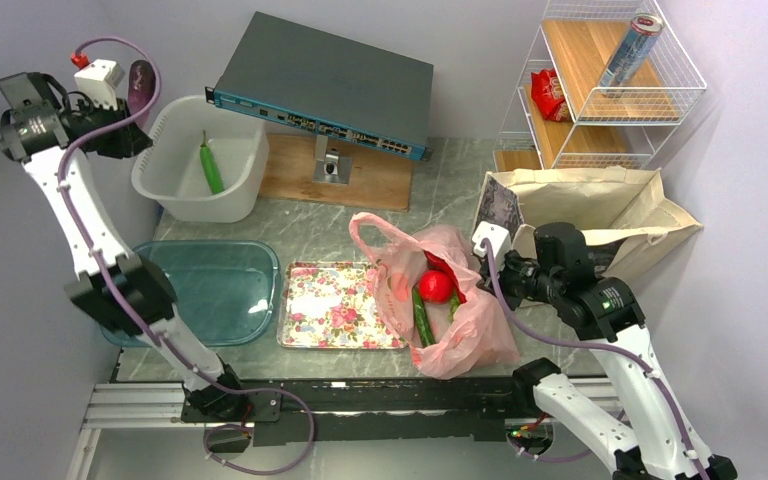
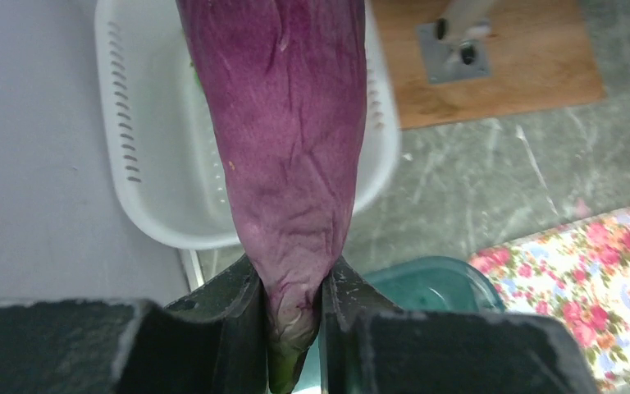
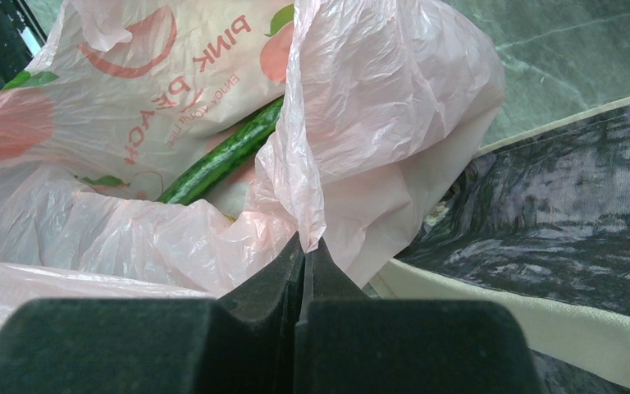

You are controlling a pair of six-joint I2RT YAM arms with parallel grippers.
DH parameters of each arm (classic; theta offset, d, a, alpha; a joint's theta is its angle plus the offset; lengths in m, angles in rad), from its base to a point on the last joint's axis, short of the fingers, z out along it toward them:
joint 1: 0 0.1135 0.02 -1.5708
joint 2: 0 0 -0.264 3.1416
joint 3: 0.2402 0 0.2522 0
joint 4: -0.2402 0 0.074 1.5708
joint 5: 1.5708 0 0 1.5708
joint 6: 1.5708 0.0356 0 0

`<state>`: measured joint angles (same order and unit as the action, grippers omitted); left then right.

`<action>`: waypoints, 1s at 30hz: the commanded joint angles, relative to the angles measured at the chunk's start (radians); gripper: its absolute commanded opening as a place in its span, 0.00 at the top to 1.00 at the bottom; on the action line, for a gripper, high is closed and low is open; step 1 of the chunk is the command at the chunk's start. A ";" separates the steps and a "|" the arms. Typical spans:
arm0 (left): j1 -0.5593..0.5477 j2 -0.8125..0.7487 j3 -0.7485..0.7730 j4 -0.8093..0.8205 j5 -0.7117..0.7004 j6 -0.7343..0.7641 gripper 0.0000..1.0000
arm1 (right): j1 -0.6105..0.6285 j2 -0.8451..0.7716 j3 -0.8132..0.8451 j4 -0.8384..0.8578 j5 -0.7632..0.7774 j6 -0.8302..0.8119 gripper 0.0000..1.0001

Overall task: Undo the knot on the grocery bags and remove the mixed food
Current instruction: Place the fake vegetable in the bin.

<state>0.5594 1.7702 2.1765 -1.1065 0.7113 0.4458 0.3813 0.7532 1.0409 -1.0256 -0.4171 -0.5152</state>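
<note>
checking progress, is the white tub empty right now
No, a green pepper lies inside the white tub in the top view.

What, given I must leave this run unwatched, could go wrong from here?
The left gripper pinches the eggplant only at its stem end, so it could slip and miss the white tub. The right gripper is shut on a thin fold of the pink bag; a pull might tear it or tip out the cucumber.
</note>
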 commanded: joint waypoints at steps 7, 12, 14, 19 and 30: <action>-0.116 0.339 0.103 0.181 -0.194 -0.032 0.93 | 0.000 0.069 0.098 -0.026 0.044 0.007 1.00; -0.130 0.446 0.216 0.209 -0.255 -0.090 0.63 | 0.000 0.090 0.125 -0.034 0.060 0.034 1.00; -0.129 0.434 0.215 0.221 -0.266 -0.087 0.29 | 0.000 0.088 0.121 -0.029 0.064 0.042 1.00; -0.116 0.277 0.038 0.353 -0.271 -0.080 0.01 | 0.001 0.082 0.110 -0.013 0.073 0.041 1.00; -0.016 -0.263 -0.408 0.643 0.135 -0.124 0.01 | 0.001 0.044 0.092 -0.002 0.062 0.037 1.00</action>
<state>0.5442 1.7821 1.9480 -0.6598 0.6090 0.2836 0.3813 0.8303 1.1229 -1.0607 -0.3649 -0.4877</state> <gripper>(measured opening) 0.994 0.007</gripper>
